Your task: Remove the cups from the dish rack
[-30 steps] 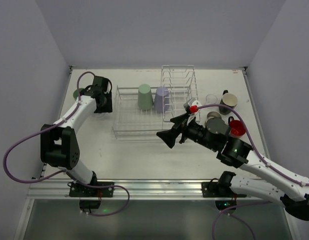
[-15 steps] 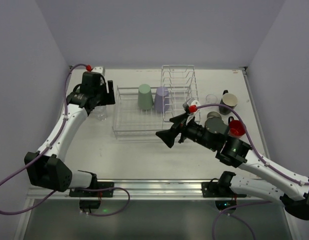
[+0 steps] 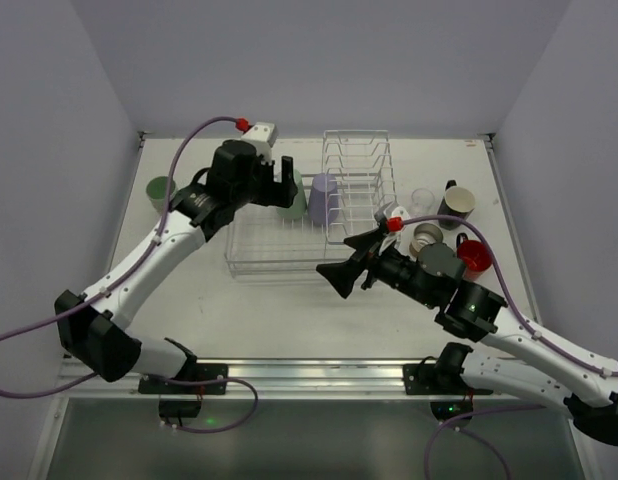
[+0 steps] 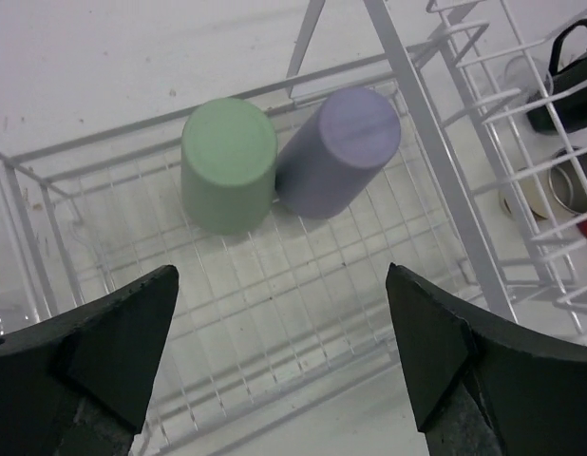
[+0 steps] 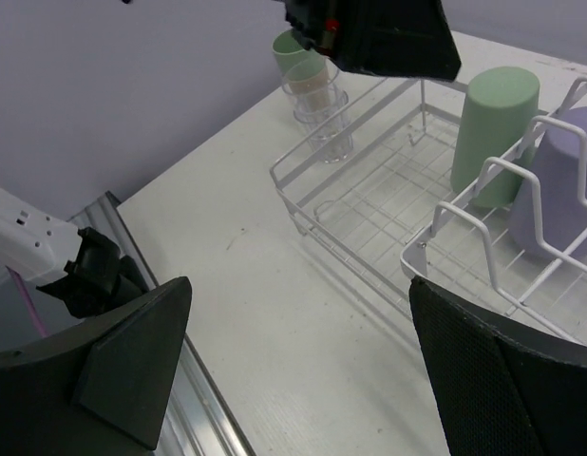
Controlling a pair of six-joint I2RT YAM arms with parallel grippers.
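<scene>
Item: green cup (image 4: 229,163), upside down, long axis upright, in the dish rack (image 4: 303,313) basket, on the side toward the surface's far edge, close beside the lavender cup (image 4: 343,147).
My left jaws: wide open, empty, above, nearer.
My right jaws: open, empty, off the rack's near side.

There are no words, numbers or signs to read in any of the views.
</scene>
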